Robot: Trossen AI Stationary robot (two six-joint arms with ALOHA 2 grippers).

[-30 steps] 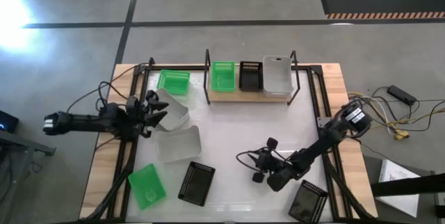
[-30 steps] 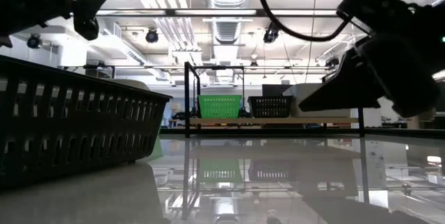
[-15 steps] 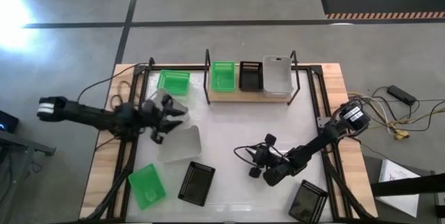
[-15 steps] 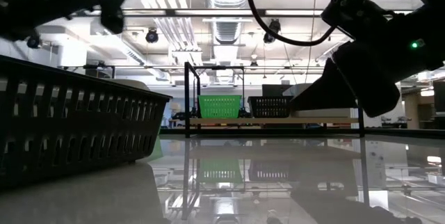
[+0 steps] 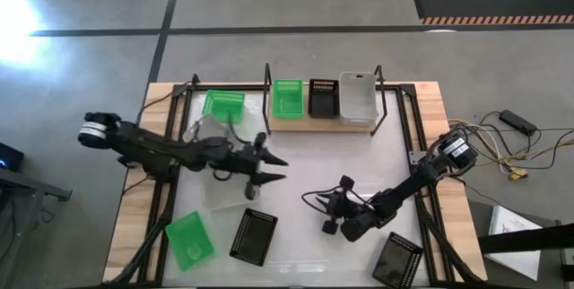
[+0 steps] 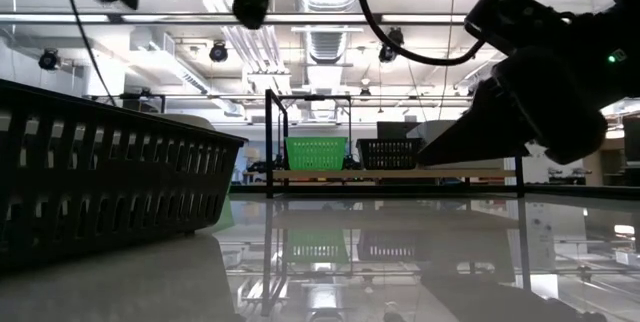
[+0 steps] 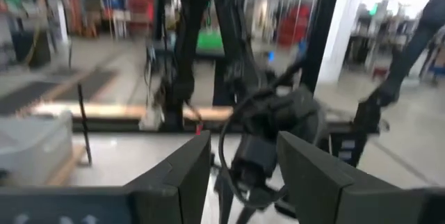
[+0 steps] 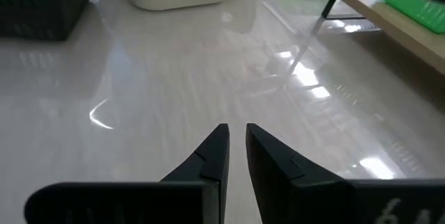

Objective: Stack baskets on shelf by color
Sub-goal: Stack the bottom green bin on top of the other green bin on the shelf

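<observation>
This is a robotics lab in an open industrial hall: the white worktop [image 5: 305, 181] stands on a bare grey concrete floor [image 5: 269, 51] marked with dark lines and a black-and-orange hazard mat [image 5: 493, 4], with loose cables [image 5: 520, 150] trailing off the bench edge. Looking level across the worktop, I see an exposed ceiling with ducts and pipes [image 6: 325, 7], strip lights [image 6: 180, 19] and hanging lamps [image 6: 217, 52] far overhead, and past the left arm's wrist there are more black frames [image 7: 184, 50] and what look like other work stations, too blurred to make out
</observation>
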